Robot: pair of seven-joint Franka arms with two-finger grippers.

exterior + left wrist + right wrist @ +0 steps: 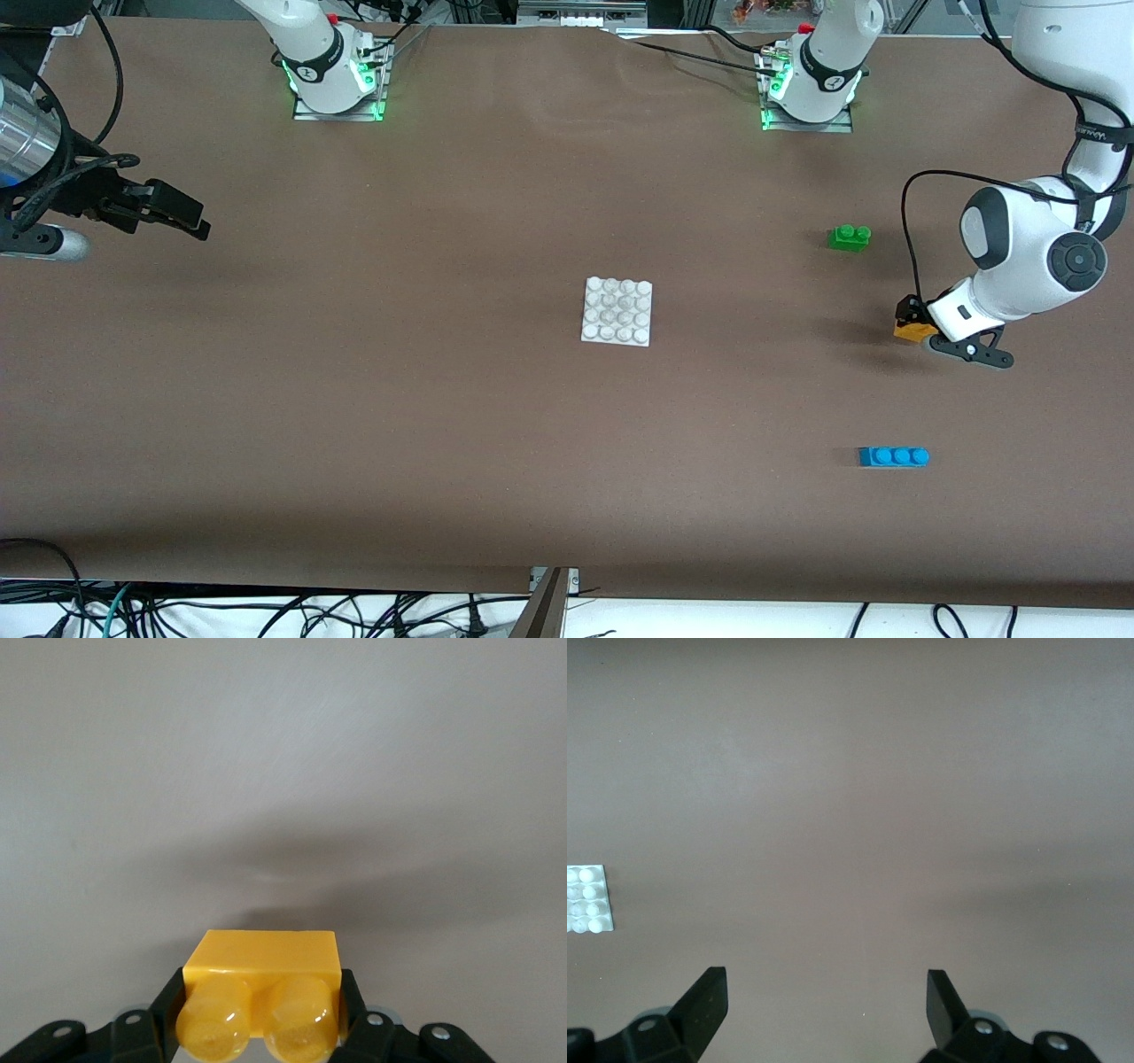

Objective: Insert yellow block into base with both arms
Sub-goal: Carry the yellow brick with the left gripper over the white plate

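Observation:
The yellow block (915, 332) is low at the table toward the left arm's end, with my left gripper (911, 321) shut on it. In the left wrist view the black fingers (164, 1014) press both sides of the yellow block (262, 961), whose two studs point at the camera, between the jaws of the left gripper (261, 1010). The white studded base (617, 311) lies flat mid-table and shows at the edge of the right wrist view (586, 898). My right gripper (190, 221) waits open and holds nothing, over the table at the right arm's end, its jaws wide apart in its own view (827, 992).
A green two-stud brick (849, 237) lies farther from the front camera than the yellow block. A blue three-stud brick (893, 456) lies nearer to the camera. The brown table (399, 399) runs between the base and both arms.

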